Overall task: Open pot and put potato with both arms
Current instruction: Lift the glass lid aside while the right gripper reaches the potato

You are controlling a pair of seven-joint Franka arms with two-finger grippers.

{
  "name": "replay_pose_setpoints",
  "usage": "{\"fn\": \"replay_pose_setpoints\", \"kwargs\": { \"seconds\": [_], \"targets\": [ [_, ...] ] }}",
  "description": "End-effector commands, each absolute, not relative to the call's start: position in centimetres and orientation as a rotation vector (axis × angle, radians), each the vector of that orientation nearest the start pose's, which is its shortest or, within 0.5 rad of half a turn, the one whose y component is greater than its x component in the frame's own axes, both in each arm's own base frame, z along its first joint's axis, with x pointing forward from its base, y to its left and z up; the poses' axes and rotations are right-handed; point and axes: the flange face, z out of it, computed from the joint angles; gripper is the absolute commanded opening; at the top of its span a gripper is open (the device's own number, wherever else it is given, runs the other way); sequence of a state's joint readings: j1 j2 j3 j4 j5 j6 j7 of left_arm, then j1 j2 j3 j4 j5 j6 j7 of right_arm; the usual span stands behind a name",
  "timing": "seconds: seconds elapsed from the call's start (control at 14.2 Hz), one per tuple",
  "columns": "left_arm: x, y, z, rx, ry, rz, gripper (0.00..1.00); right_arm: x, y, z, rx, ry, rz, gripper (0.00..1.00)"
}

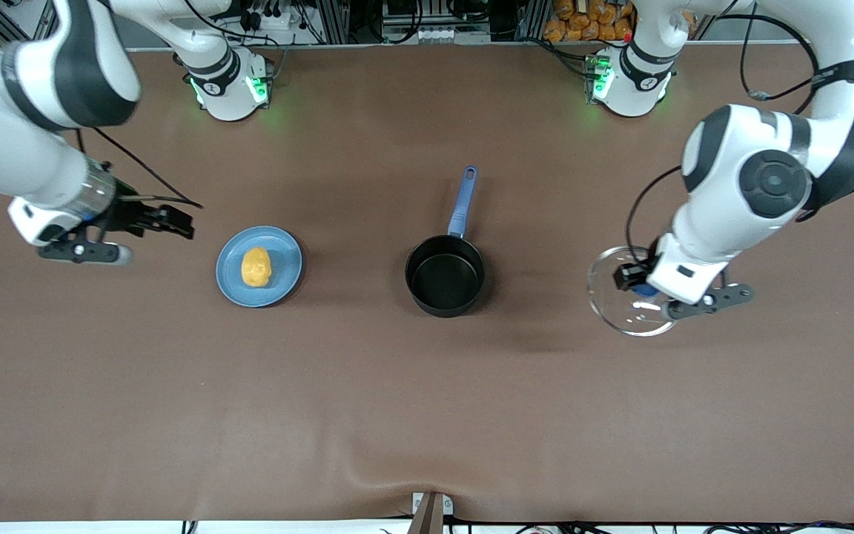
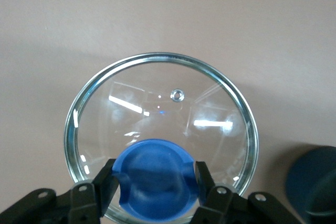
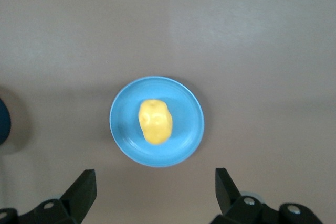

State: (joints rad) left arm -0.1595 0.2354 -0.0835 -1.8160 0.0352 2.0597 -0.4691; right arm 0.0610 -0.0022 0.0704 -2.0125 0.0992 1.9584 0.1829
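Glass lid (image 2: 163,129) hangs clamped in the left hand (image 2: 157,182) beside the uncovered pot (image 1: 445,276); right hand (image 3: 155,192) spread wide.

Glossy glass lid (image 2: 157,108), metal-rimmed

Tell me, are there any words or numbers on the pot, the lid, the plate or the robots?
None that can be read.
The pot, lid, plate and potato carry no writing.
Small dark marks on the two arm bases are too small to read.
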Motion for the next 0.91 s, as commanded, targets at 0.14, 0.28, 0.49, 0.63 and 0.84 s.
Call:
{"fn": "replay_pose_setpoints", "kwargs": {
  "seconds": [0.14,0.28,0.49,0.63,0.84],
  "targets": [
    [58.3,-12.1,32.6,-3.133,-0.266,-0.104,0.19,53.2,10.2,37.4,-3.049,0.136,0.088,1.0],
    [57.7,-11.9,29.1,-3.136,-0.229,-0.067,0.19,53.8,10.6,34.6,-3.05,0.133,0.093,1.0],
    [57.2,-10.5,24.5,-3.142,-0.213,-0.048,0.19,54.5,12.0,31.0,-3.058,0.096,0.072,1.0],
    [56.9,-10.0,22.3,-3.119,-0.163,-0.015,0.19,54.7,12.8,28.5,-3.064,0.07,0.066,1.0],
    [56.6,-8.0,21.8,-3.092,-0.15,-0.001,0.26,54.4,12.8,26.0,-3.081,0.045,0.066,1.0]
  ]
}}
